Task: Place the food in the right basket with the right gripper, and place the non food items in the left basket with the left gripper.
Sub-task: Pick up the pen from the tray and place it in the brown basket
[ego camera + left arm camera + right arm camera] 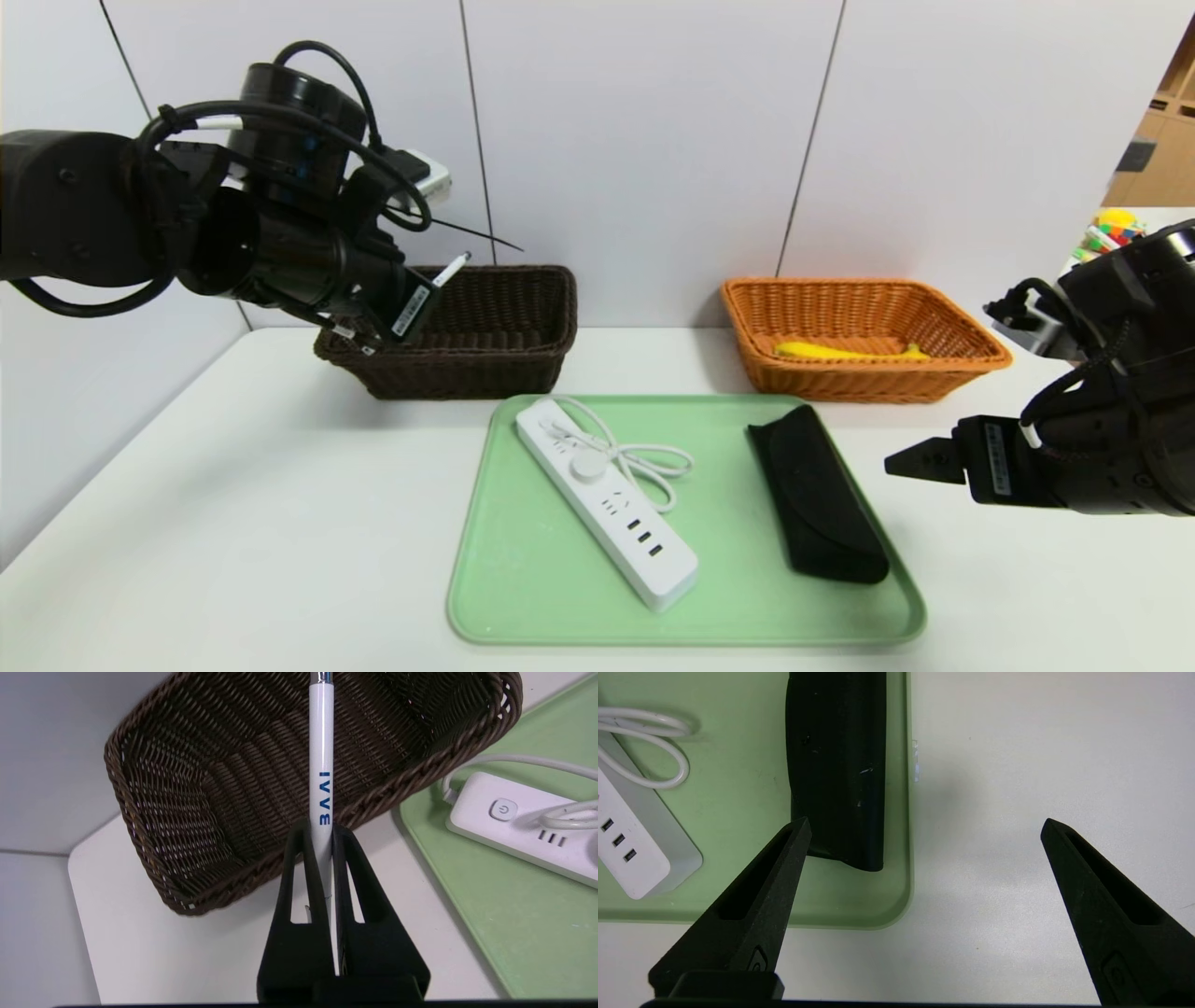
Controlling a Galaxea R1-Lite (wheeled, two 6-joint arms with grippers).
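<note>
Left gripper (322,835) pinching white pen (322,756) — pen's free end over brown basket (154,826); right gripper (924,828) spread, idle beside green tray (896,907).

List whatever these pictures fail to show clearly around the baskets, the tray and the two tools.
- Pen: tip cut off by the left wrist view's edge; its rear end hidden between the left tool's fingers.
- Brown basket: left part hidden by the left arm in the head view.
- Banana: partly behind the orange basket's front wall, head view.
- Black case: far end cut off, right wrist view.
- Right tool: one finger hidden in the head view.
</note>
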